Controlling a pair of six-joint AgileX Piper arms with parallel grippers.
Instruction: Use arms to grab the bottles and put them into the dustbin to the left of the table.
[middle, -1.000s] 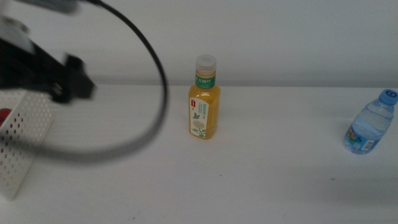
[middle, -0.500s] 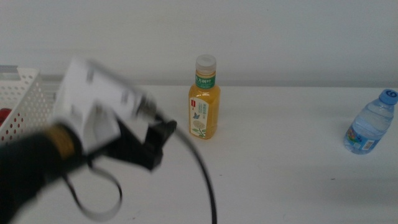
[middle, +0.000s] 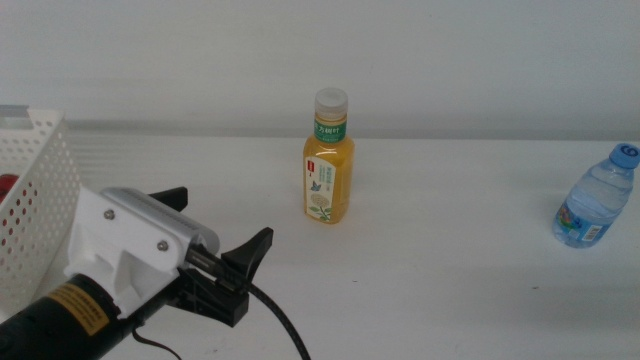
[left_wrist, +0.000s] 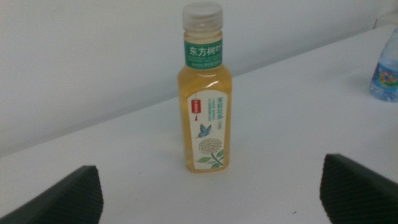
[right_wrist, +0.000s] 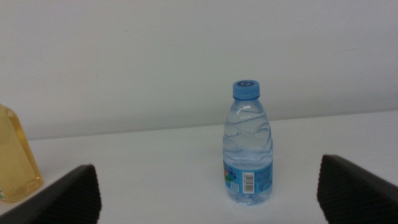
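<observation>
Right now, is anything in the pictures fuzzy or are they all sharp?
Middle view: sharp on the upright orange juice bottle with white cap; the left gripper close to the lens looks sharp. Left wrist view: label crisp. Right wrist view: the small clear water bottle with blue cap is sharp, lighting even.

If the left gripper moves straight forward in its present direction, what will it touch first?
Most likely the orange juice bottle: it stands upright, centred ahead of the open left gripper, with only bare table between.
</observation>
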